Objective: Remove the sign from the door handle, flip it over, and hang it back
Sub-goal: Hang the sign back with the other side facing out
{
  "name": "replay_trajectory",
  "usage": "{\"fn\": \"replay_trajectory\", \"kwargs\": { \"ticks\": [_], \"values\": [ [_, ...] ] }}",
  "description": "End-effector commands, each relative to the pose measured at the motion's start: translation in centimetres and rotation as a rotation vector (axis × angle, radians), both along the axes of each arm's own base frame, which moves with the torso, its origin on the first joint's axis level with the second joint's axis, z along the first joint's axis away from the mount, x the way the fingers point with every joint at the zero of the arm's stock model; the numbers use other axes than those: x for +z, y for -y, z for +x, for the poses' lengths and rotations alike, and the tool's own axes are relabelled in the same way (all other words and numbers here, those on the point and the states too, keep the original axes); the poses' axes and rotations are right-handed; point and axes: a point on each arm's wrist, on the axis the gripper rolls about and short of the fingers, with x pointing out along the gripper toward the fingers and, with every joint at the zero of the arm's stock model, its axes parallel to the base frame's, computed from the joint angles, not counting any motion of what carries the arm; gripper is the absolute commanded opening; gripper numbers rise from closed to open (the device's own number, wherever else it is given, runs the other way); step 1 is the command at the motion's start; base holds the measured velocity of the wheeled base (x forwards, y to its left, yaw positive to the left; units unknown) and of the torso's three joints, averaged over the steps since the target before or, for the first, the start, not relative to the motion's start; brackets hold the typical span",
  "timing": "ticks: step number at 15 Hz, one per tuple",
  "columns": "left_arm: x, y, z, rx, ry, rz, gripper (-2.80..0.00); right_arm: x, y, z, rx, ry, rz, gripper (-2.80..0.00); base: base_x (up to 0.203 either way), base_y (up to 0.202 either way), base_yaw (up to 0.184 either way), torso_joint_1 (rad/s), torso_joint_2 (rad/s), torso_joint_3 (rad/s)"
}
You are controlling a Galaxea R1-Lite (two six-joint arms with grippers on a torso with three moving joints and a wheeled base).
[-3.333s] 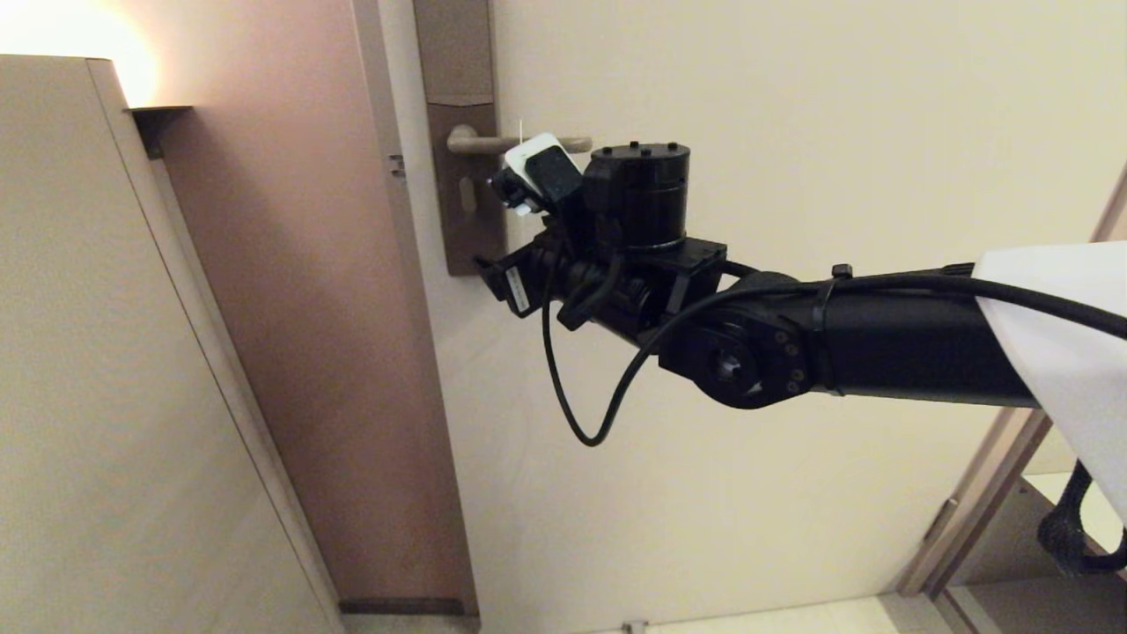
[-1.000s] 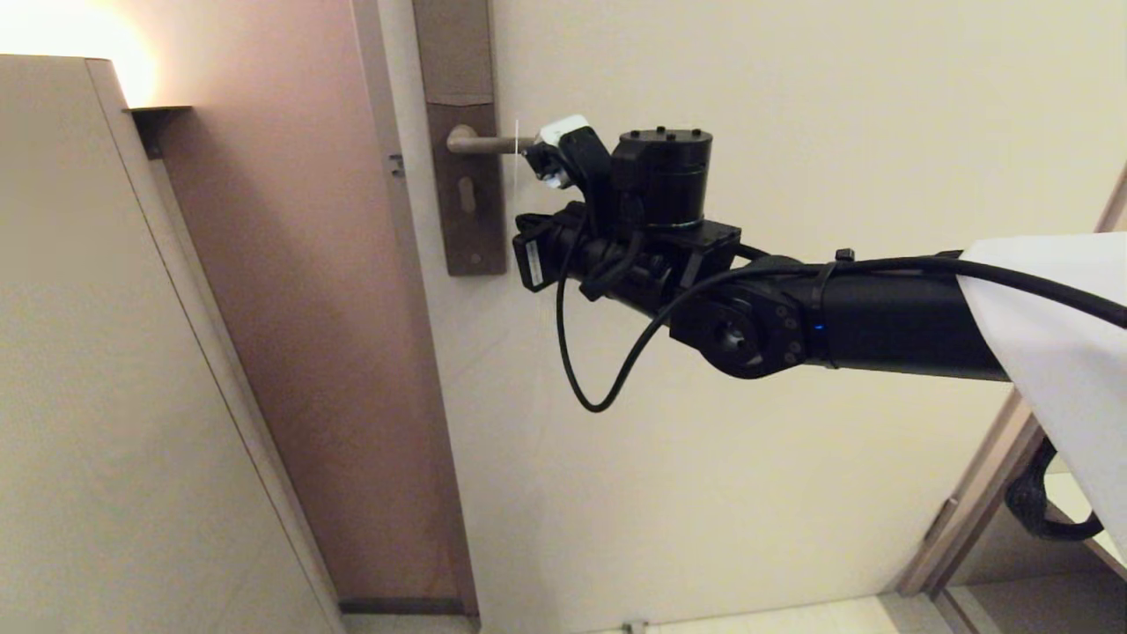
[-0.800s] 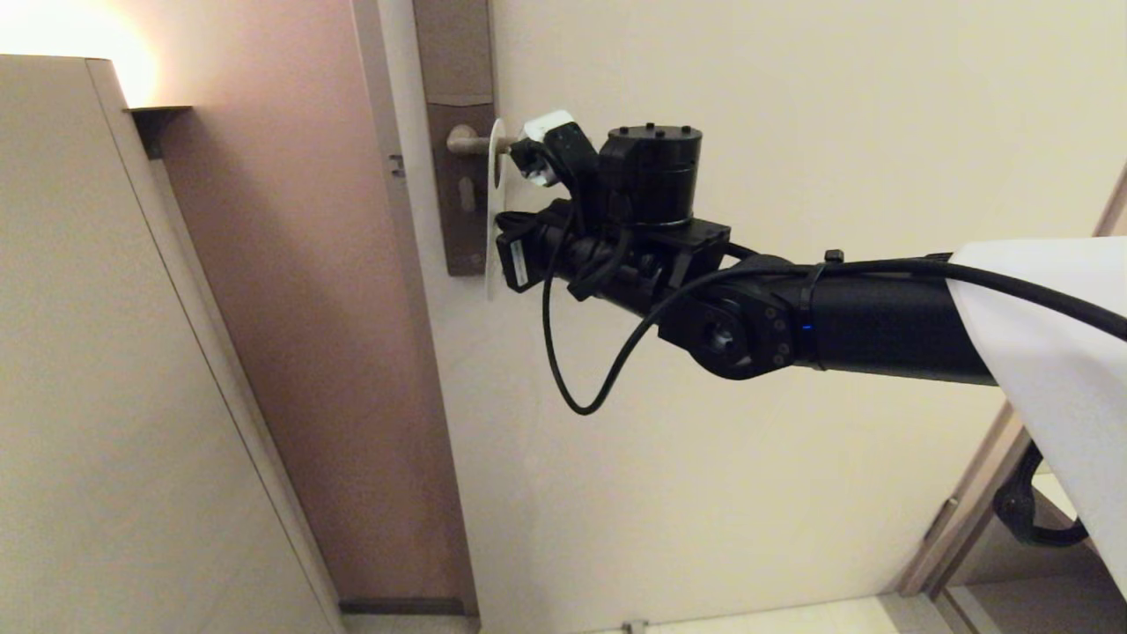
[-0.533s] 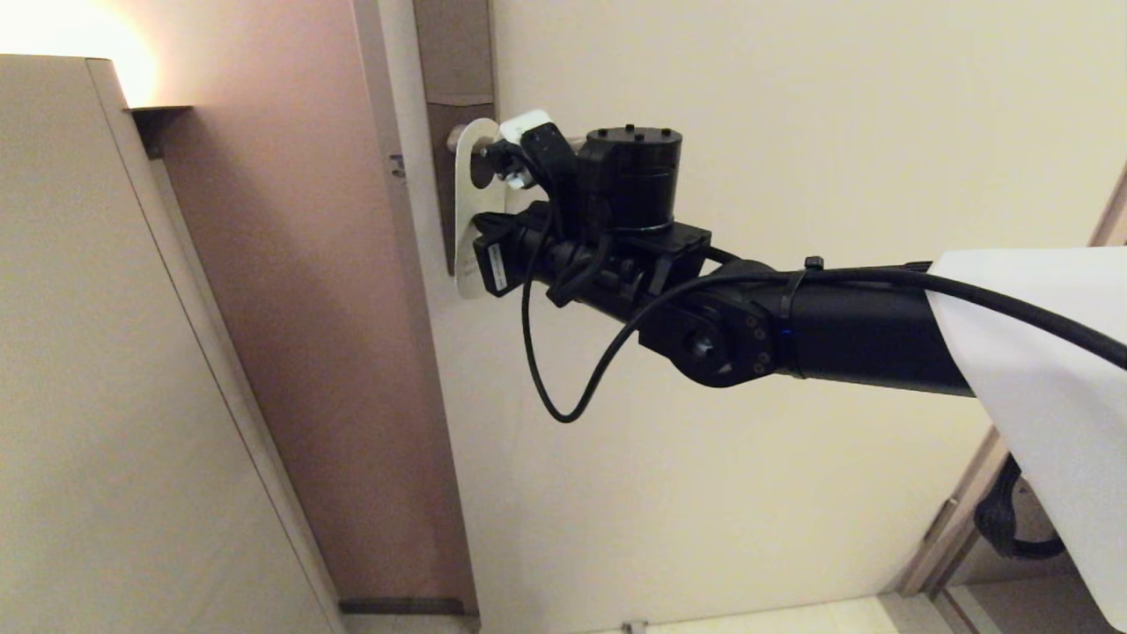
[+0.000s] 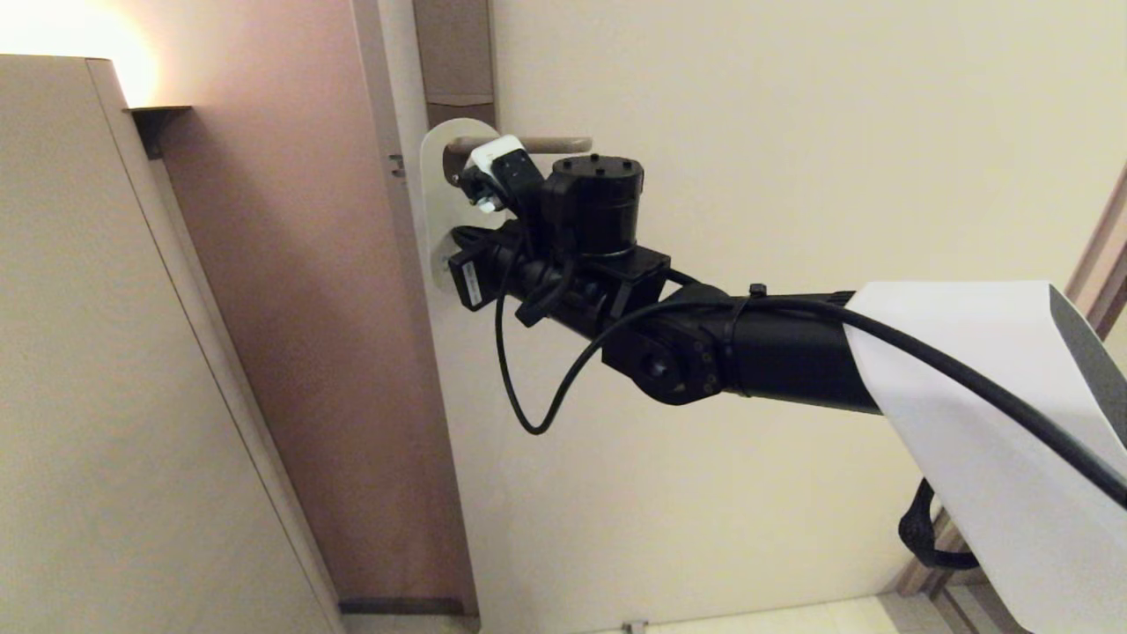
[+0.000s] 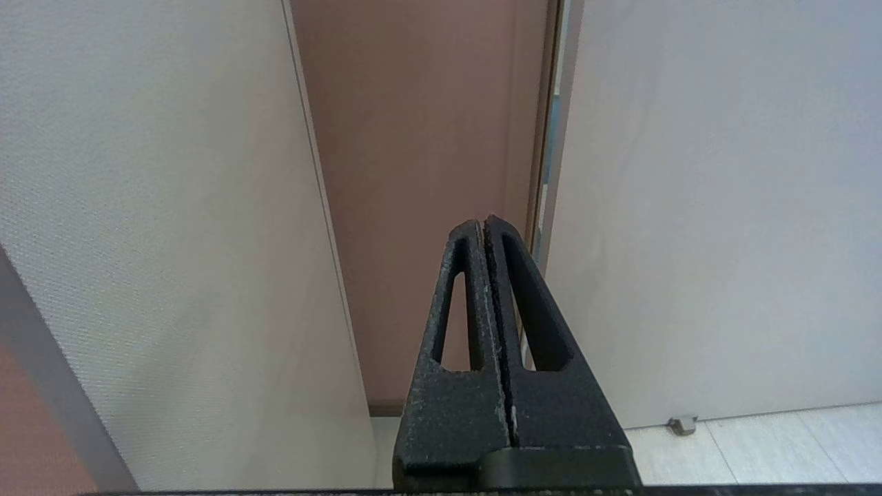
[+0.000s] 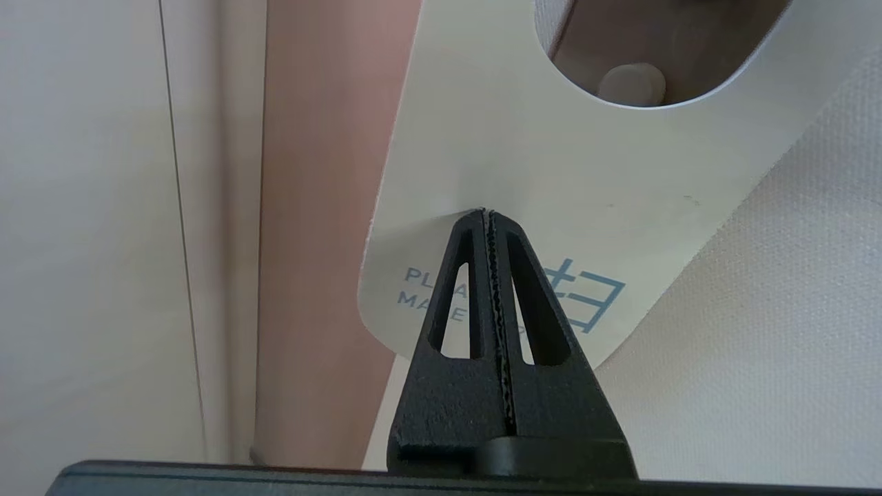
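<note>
With its fingers pressed together, the right gripper (image 7: 487, 213) pinches the lower part of the sign (image 7: 482, 158), hanging white-side-out on the door handle (image 5: 519, 143), apparently rehung.

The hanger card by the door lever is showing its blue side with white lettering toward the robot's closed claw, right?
Not blue. The right wrist view shows the flat round-ended hanger card presenting its white side with teal lettering toward the shut right gripper, by the slim beige metal door lever. The left gripper is parked aside.
</note>
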Motion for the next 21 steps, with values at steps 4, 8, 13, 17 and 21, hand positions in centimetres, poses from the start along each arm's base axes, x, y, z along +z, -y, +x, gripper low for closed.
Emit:
{"fn": "replay_trajectory", "kwargs": {
  "ticks": [4, 8, 13, 17, 21],
  "values": [
    [0.0, 0.0, 0.0, 0.001, -0.001, -0.001, -2.80, -2.8, -1.2, 1.1, -0.003, 0.034, 0.033, -2.80, 0.000, 0.000, 0.000, 0.000, 0.00, 0.000],
    [0.0, 0.0, 0.0, 0.001, -0.001, -0.001, -2.80, -4.5, -1.7, 1.8, -0.017, 0.071, 0.068, -2.80, 0.000, 0.000, 0.000, 0.000, 0.00, 0.000],
    [0.0, 0.0, 0.0, 0.000, -0.001, -0.001, -2.80, -5.3, -1.7, 2.2, -0.056, 0.065, 0.067, -2.80, 0.000, 0.000, 0.000, 0.000, 0.00, 0.000],
    [0.0, 0.0, 0.0, 0.000, -0.001, -0.001, -2.80, -4.6, -1.4, 2.1, -0.074, 0.073, 0.077, -2.80, 0.000, 0.000, 0.000, 0.000, 0.00, 0.000],
    [0.0, 0.0, 0.0, 0.001, -0.001, -0.001, -2.80, -2.7, -0.5, 1.1, -0.076, 0.079, 0.085, -2.80, 0.000, 0.000, 0.000, 0.000, 0.00, 0.000]
  ]
}}
